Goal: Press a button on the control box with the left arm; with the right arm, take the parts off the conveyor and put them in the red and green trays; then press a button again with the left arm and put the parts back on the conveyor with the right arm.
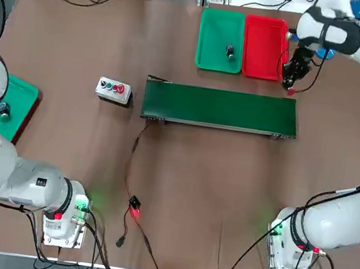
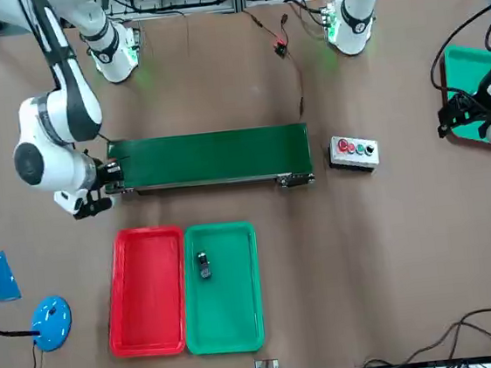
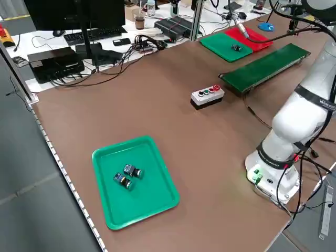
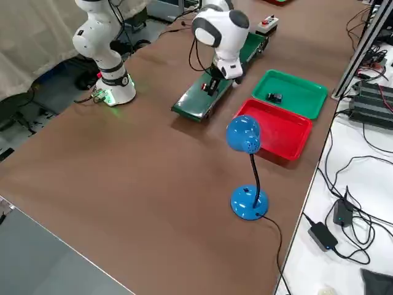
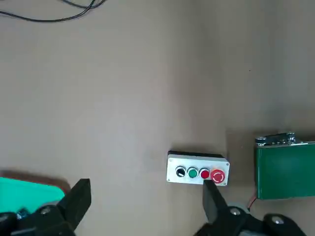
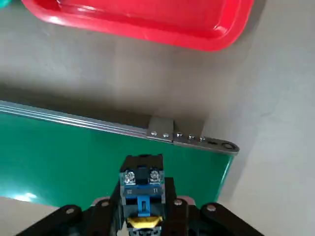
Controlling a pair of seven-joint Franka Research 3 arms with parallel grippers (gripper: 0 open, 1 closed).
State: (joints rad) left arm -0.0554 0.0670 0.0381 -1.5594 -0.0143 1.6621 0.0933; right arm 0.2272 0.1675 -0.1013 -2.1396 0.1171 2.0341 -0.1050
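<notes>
With my right gripper (image 6: pixel 142 221) clenched on a blue-and-black part (image 6: pixel 142 189) above the conveyor (image 1: pixel 220 108) end beside the red tray (image 1: pixel 264 47), I'd carry it level over the rim, then release low.

My right gripper (image 6: pixel 142 216) holds a part (image 6: pixel 142 189) above the conveyor's (image 1: pixel 220 108) end, apparently just short of the trays (image 1: pixel 244 43) behind it.
</notes>
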